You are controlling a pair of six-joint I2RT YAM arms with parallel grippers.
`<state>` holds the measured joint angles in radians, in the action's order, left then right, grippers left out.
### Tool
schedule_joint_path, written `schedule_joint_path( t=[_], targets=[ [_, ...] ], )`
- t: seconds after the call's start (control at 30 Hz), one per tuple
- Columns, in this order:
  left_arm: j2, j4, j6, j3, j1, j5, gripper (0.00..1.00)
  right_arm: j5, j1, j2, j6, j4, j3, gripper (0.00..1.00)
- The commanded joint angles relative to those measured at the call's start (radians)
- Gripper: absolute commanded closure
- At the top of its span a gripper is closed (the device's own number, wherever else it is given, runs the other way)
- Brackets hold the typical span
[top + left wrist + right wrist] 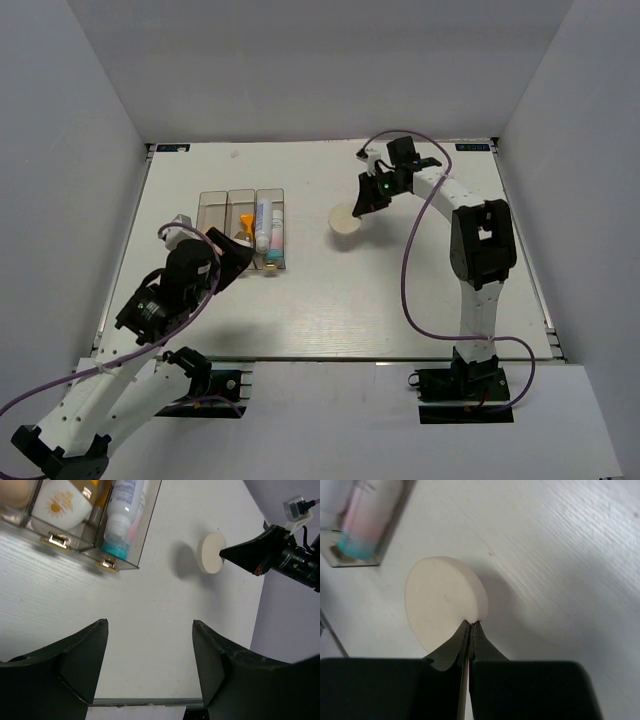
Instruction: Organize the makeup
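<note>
We find the right gripper clenched on the rim of the round cream puff. The clear boxes lie at nine o'clock of it. The left gripper stands released and empty.

No legible words. Orange sun logo w/ tiny unreadable line under it on white item. Blue print on white-cap tube, too blurred. Dark corner stickers: light print, unreadable.
</note>
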<state>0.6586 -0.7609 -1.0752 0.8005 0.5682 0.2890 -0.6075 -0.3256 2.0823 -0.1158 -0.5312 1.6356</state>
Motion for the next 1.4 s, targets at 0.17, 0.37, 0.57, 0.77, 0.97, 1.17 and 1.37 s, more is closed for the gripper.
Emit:
schedule_joint_path(
  t=[0.17,0.37,0.57,0.77,0.97,1.17,1.37],
  targets=[
    [0.168,-0.034,0.063,0.192,-0.007,0.070,0.34,-0.198,-0.075,-0.097,0.102,0.003,0.148,1.00],
    [0.229,0.116,0.063,0.132,-0.007,-0.046,0.32,-0.251,-0.136,-0.123,0.180,0.053,0.191,1.00],
    [0.302,0.239,0.063,0.137,-0.007,-0.109,0.15,-0.275,-0.187,-0.143,0.205,0.073,0.201,1.00],
    [0.374,0.278,0.083,0.175,-0.007,-0.120,0.14,-0.285,-0.222,-0.163,0.219,0.080,0.182,1.00],
    [0.401,0.324,0.083,0.169,-0.016,-0.142,0.14,-0.296,-0.251,-0.182,0.234,0.091,0.168,1.00],
    [0.417,0.354,0.084,0.167,-0.016,-0.154,0.26,-0.299,-0.277,-0.189,0.232,0.091,0.152,1.00],
    [0.426,0.357,0.087,0.181,-0.016,-0.155,0.83,-0.293,-0.282,-0.188,0.226,0.089,0.144,1.00]
  ],
)
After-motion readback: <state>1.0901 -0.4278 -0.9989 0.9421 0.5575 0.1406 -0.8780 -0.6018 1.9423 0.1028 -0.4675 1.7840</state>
